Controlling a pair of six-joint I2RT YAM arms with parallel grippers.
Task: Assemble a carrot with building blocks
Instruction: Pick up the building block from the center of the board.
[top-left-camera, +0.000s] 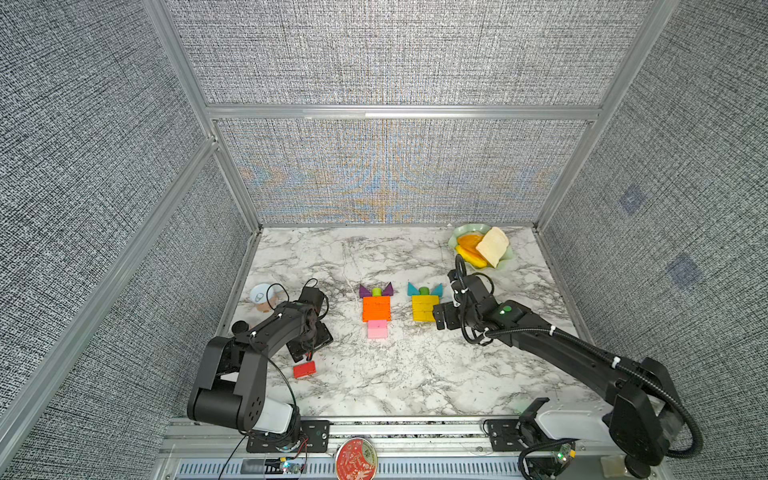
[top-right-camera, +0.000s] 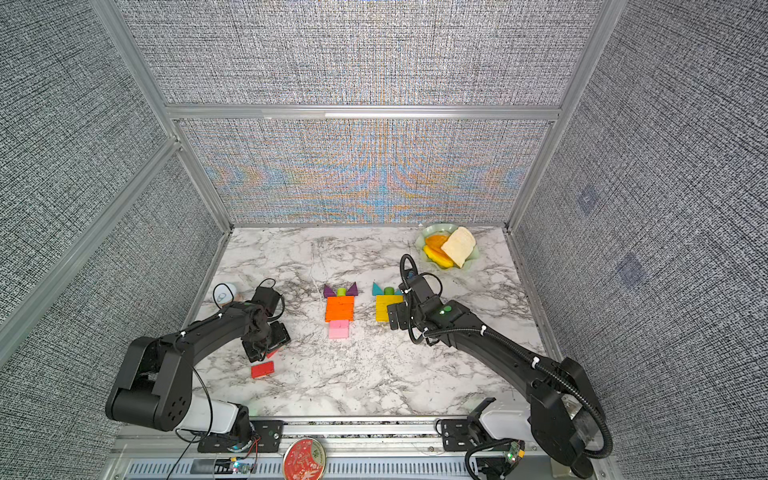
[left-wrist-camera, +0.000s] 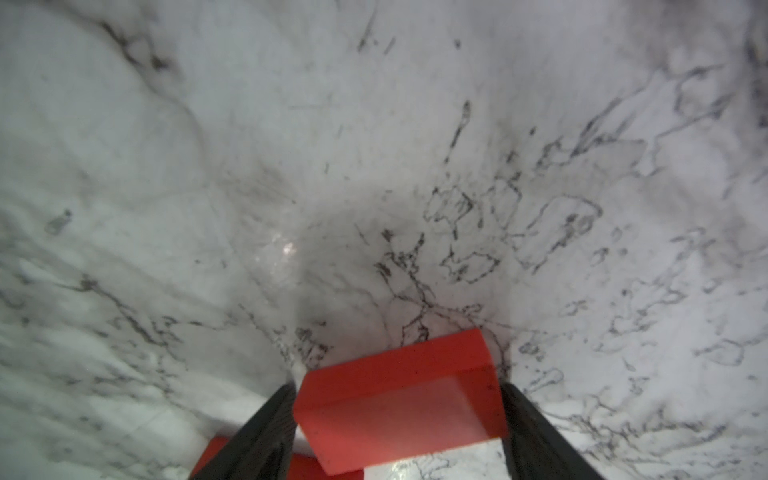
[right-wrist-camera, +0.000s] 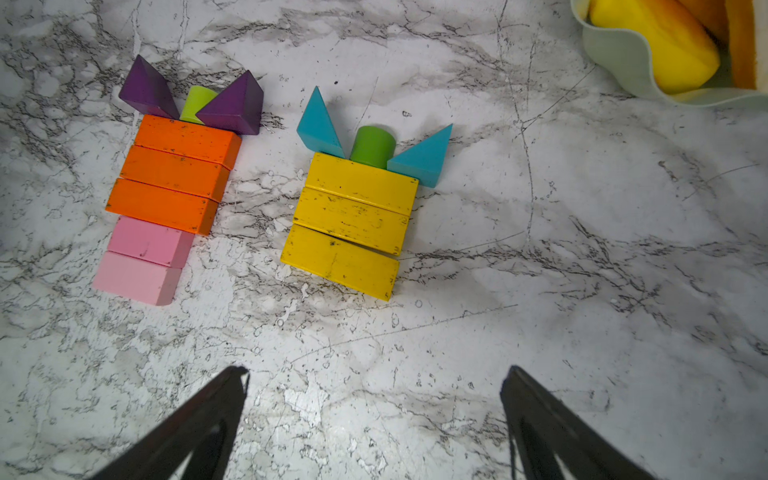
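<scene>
Red block, clamped in left end effector, right end effector spread apart

I see two block carrots side by side in the middle of the tabletop. One has orange bars under purple triangles, with pink bars at its near end. The other has yellow bars under teal triangles. My right gripper sits just beside the yellow bars. My left gripper points down near the left edge, with a loose red bar just in front of it. A bowl of toy food sits in the far right corner.
</scene>
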